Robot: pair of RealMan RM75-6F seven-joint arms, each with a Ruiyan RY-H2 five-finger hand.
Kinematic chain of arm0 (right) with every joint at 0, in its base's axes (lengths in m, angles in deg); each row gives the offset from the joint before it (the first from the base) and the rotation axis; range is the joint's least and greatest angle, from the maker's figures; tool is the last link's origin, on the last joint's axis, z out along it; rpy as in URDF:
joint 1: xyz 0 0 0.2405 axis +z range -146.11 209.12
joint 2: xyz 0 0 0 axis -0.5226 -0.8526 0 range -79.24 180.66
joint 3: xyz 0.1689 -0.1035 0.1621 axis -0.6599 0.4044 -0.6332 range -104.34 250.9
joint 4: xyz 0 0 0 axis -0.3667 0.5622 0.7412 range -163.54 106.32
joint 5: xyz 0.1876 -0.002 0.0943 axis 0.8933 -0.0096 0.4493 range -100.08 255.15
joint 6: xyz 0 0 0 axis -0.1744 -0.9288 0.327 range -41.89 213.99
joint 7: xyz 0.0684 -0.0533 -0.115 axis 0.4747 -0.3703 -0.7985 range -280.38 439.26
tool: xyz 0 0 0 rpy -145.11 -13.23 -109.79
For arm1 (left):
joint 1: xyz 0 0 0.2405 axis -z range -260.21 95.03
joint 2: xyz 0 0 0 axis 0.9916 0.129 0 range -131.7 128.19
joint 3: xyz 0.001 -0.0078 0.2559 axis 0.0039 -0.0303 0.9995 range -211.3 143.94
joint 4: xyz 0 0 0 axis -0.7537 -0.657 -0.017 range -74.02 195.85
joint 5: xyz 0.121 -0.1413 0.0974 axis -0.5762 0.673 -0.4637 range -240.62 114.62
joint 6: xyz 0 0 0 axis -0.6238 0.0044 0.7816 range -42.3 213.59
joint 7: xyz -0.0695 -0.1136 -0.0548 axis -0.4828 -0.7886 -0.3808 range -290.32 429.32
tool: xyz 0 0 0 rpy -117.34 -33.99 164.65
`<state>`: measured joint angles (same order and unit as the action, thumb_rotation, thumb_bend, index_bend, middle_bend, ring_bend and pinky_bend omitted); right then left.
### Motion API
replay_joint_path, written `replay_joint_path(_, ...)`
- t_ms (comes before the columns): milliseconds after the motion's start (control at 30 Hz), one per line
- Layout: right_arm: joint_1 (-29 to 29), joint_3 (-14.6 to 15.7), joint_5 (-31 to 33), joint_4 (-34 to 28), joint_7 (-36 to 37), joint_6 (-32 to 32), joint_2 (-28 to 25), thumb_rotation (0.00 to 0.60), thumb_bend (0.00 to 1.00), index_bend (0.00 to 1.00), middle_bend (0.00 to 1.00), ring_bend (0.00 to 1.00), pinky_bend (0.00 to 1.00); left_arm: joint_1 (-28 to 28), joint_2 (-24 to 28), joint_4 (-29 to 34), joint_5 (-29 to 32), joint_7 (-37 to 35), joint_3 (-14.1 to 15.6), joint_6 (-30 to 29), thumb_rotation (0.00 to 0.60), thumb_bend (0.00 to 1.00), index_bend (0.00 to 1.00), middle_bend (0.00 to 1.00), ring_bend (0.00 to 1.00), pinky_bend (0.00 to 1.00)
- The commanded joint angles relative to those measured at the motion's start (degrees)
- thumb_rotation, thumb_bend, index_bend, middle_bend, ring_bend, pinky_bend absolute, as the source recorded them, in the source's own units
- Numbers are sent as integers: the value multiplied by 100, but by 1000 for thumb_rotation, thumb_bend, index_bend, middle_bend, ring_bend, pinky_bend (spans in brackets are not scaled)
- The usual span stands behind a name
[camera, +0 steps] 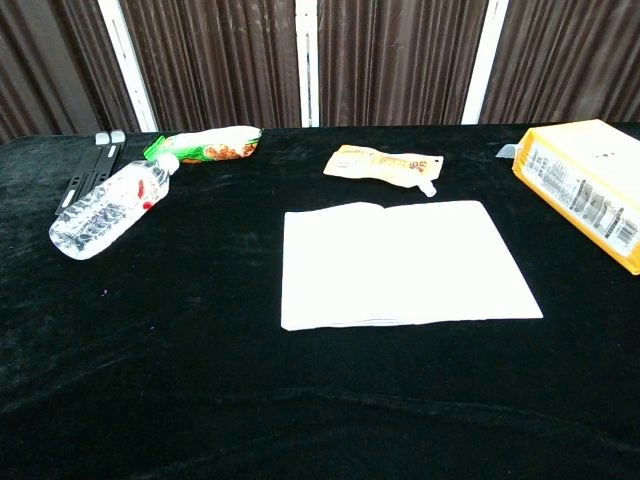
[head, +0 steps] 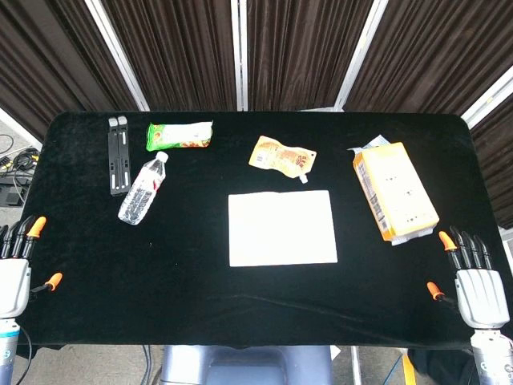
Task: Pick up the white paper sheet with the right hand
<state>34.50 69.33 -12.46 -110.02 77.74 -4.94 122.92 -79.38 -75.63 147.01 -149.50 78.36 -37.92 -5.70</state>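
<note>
The white paper sheet (head: 281,228) lies flat in the middle of the black table (head: 192,281); the chest view shows the sheet (camera: 400,262) at its centre. My right hand (head: 473,277) hovers at the table's right front corner, well to the right of the sheet, fingers apart and holding nothing. At the left front corner my left hand (head: 18,269) is likewise open and empty. Neither hand appears in the chest view.
A yellow box (head: 394,190) lies right of the sheet, between it and my right hand. Behind the sheet is a yellow pouch (head: 281,156). A clear water bottle (head: 143,188), a green snack pack (head: 179,135) and a black folded stand (head: 118,154) lie at the back left.
</note>
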Motion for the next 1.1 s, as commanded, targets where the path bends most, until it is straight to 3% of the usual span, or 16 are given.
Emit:
replay_joint_path(33,-1,4,-7,1,-8,-5,3,600,88,0,0,0,0,-1,4,3,4,-4,-4,-2,600,128,0,0,0,0)
replay_joint_path(400,-9,49,-53,-2,-51,-3,18,600,88,0,0,0,0,6,27,39,-23,-39,-17,-26,600,128,0,0,0,0)
replay_joint_path(733,220,-46,79,-98,-124,369,109,600,88,0,0,0,0,-21,54,80,-9,-62,-32,-78,600,128,0,0,0,0)
replay_joint_path(1100,987,-383,404,-1283,-1154,1306,437,600,89,0,0,0,0,-28,105,91,64,-185,-72,-61,600,128,0,0,0,0)
